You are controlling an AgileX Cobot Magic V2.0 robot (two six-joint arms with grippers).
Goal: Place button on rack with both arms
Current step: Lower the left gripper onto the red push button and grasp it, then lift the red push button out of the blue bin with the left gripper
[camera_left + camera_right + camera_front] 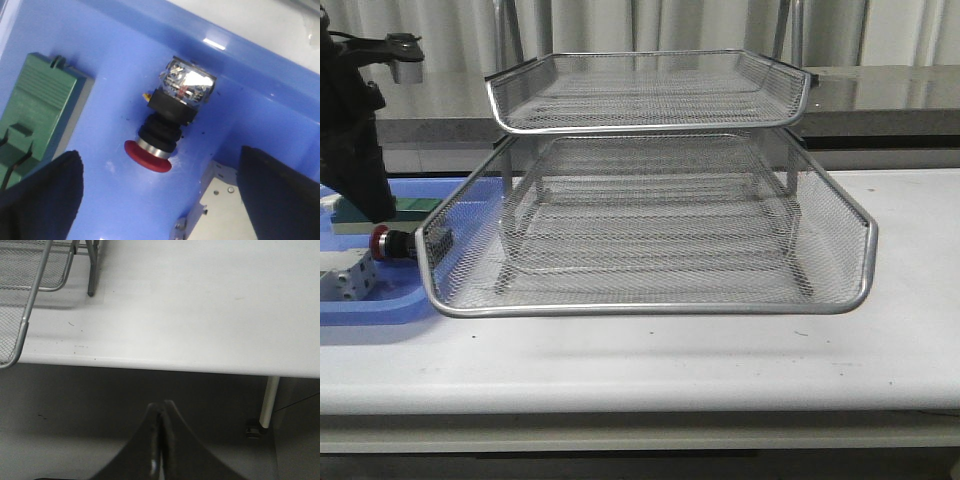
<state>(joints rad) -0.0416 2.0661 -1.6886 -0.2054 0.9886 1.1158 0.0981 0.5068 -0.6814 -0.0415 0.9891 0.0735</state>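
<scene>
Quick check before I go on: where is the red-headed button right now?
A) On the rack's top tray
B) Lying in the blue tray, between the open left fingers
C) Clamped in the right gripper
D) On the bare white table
B: the button lies on the blue tray, with the left gripper open and apart from it.

The left arm (355,130) shows in the front view as a black, matte, bulky jointed housing that narrows toward six o'clock. At its right side sits a short black bracket with a small grey cylindrical part, possibly a camera mount. The left gripper (160,195) has two broad, dark fingers (45,195) with blurred, rounded edges. The right gripper (161,440) has dark grey fingers (180,450), smooth and curved, tapering to a point with a thin seam between them.
</scene>
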